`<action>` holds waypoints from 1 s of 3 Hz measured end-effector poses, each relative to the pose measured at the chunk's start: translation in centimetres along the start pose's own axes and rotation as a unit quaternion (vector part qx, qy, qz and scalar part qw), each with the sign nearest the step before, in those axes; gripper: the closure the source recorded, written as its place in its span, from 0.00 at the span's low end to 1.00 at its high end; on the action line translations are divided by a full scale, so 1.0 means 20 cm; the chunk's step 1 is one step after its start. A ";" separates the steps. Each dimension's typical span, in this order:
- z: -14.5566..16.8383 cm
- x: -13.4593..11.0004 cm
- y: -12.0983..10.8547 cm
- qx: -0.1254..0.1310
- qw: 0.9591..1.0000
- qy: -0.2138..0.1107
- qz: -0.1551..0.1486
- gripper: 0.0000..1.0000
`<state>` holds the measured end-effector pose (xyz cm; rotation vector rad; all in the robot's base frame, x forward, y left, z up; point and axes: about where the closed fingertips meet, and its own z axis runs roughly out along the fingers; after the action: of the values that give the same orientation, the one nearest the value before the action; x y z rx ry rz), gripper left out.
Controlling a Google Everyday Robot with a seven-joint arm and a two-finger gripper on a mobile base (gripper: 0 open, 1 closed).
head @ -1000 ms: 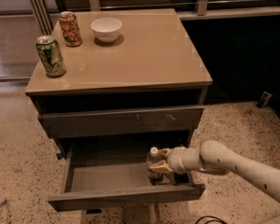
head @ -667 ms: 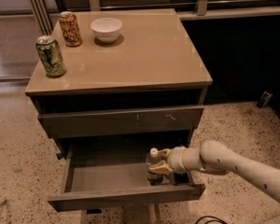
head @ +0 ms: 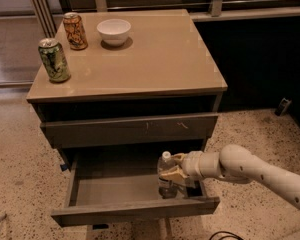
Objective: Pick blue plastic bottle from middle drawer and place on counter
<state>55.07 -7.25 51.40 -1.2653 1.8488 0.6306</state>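
Your gripper (head: pixel 169 167) sits inside the open middle drawer (head: pixel 135 212), near its right front corner, with its tan fingers (head: pixel 173 174) pinched around the upper body of the blue plastic bottle (head: pixel 165 184), which stands upright on the drawer floor. Your arm (head: pixel 250 170) reaches in from the lower right, low and almost level, wrist pointing left. Above on the counter (head: pixel 150 59), a green can (head: pixel 54 60), an orange can (head: pixel 75 31) and a white bowl (head: pixel 114 31) stand along the left and back.
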 end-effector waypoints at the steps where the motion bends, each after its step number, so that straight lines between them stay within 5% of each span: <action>1: -0.26 -0.36 0.05 0.019 1.000 -0.024 -0.002 1.00; 2: -0.66 -0.95 0.04 0.051 0.997 -0.038 -0.040 1.00; 3: -0.65 -0.94 0.04 0.049 0.997 -0.039 -0.037 1.00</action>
<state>53.55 -6.76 74.21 -1.2219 1.7390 0.5345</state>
